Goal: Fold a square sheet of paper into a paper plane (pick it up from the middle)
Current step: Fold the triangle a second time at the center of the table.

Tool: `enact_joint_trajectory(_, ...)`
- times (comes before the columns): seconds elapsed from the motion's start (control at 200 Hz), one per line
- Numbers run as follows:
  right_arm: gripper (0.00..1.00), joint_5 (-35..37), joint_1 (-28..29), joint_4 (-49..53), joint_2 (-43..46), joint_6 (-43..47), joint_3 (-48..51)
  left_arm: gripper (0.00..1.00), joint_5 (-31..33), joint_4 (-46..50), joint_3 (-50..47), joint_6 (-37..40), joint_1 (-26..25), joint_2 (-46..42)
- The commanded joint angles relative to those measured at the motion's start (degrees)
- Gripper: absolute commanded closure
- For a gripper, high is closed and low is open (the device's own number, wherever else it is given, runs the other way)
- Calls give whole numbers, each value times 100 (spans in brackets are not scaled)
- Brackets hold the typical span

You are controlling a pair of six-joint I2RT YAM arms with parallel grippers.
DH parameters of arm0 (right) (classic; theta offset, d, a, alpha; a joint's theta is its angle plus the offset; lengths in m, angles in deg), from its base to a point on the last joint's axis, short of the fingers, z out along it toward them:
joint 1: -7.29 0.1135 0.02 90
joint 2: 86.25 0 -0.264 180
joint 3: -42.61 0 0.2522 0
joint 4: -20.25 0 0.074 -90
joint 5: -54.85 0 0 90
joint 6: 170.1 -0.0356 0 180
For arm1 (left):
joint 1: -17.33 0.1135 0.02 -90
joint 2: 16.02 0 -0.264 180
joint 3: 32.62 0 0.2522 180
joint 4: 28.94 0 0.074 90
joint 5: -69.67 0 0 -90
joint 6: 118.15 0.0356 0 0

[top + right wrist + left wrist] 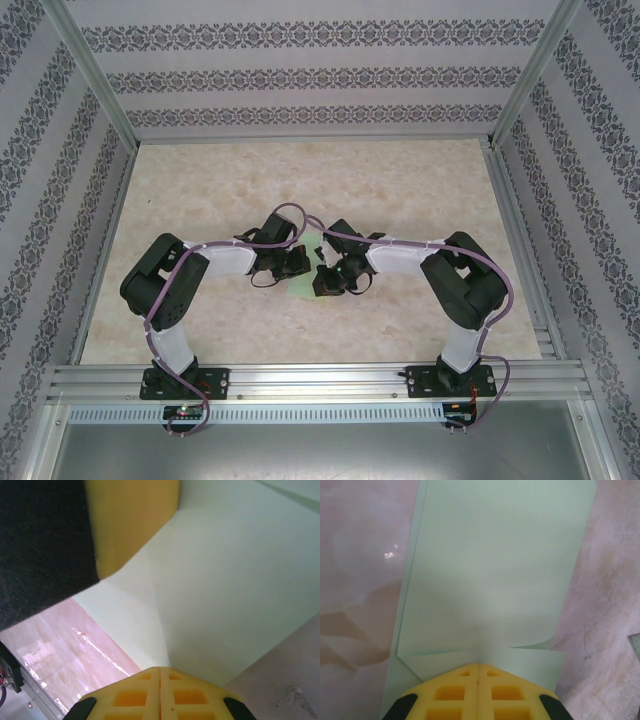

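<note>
One green paper sheet (490, 570), two arms (225, 262) (400, 258), both jaws closed, seemingly gripping it

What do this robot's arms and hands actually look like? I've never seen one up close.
The left arm and right arm have chunky black joints joined by white links, each on a black base. A lilac cable loops along each arm. The left hand and right hand end in yellow fingers moulded with square recesses, with black trim at the sides.
</note>
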Motion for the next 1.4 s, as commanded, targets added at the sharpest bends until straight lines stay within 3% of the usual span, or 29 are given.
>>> enact_joint_trajectory(0.0,93,-38,67,-52,-111,70,138,96,528,524,-232,-83,-96,202)
enact_joint_trajectory(0.275,92,-101,69,-183,-223,15,165,96,514,506,-258,-88,-97,185)
enact_joint_trajectory(0.535,92,-185,-124,-528,365,-171,123,96,485,421,-335,-121,-96,158)
enact_joint_trajectory(1.399,91,-53,-118,-323,-504,-108,-484,96,423,323,-369,-176,-103,172)
